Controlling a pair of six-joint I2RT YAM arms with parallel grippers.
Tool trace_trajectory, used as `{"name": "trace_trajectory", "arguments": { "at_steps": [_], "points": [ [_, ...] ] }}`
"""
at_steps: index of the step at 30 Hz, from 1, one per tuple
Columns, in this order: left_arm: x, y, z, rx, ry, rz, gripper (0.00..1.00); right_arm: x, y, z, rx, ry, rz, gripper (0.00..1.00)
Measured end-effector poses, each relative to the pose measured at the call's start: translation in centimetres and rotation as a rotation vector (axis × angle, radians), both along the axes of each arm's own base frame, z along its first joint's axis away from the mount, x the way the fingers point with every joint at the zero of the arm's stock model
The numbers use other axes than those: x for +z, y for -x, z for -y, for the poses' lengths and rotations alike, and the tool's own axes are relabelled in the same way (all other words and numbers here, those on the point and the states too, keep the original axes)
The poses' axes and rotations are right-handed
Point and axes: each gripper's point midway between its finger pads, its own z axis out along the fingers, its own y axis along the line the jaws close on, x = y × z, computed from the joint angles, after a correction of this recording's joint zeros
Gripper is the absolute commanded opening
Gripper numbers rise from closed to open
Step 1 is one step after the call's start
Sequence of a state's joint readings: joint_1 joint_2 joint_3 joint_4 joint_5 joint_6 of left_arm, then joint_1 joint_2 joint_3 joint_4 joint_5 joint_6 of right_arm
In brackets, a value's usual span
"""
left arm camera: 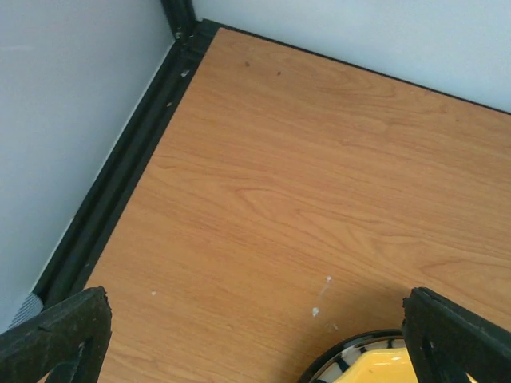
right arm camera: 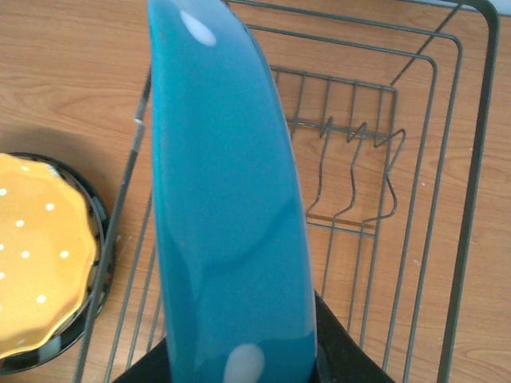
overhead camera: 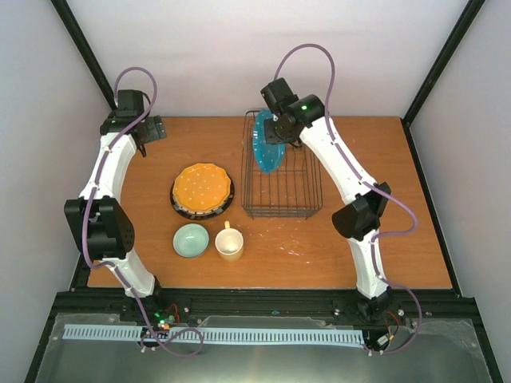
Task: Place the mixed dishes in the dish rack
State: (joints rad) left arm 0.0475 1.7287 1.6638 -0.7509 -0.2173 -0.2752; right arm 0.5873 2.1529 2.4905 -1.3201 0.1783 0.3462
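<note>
Plate on edge: teal dotted plate [overhead camera: 266,148] clenched upright in right claw [overhead camera: 277,132], at the far left corner of the dish rack [overhead camera: 281,214], long axis parallel to the rack's left wall. Contact with the grid floor: cannot tell. Likely a straight drop beside the wire tines next. Left claw [overhead camera: 150,132] spread wide, gripping nothing, well apart at the far left of the tabletop [overhead camera: 359,144]. Nearer it: yellow-orange plate [overhead camera: 202,186], mint-green bowl [overhead camera: 191,240], mug [overhead camera: 230,242].
</note>
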Motion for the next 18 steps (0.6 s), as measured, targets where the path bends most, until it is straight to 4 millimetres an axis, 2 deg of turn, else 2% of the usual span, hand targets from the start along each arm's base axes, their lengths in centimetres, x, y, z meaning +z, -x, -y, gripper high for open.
{"name": "trace_trajectory", "arguments": {
  "at_steps": [9,18],
  "points": [
    [-0.1,0.6,-1.2,0.053,-0.053,-0.019,1.0,-1.7,-1.2,1.3,-0.109,0.053,-0.001,0.03],
    [-0.9,1.2,-2.1,0.089,-0.093,-0.048,1.0,-5.0,-2.3,-0.9,-0.133,-0.047,-0.078,0.03]
  ]
}}
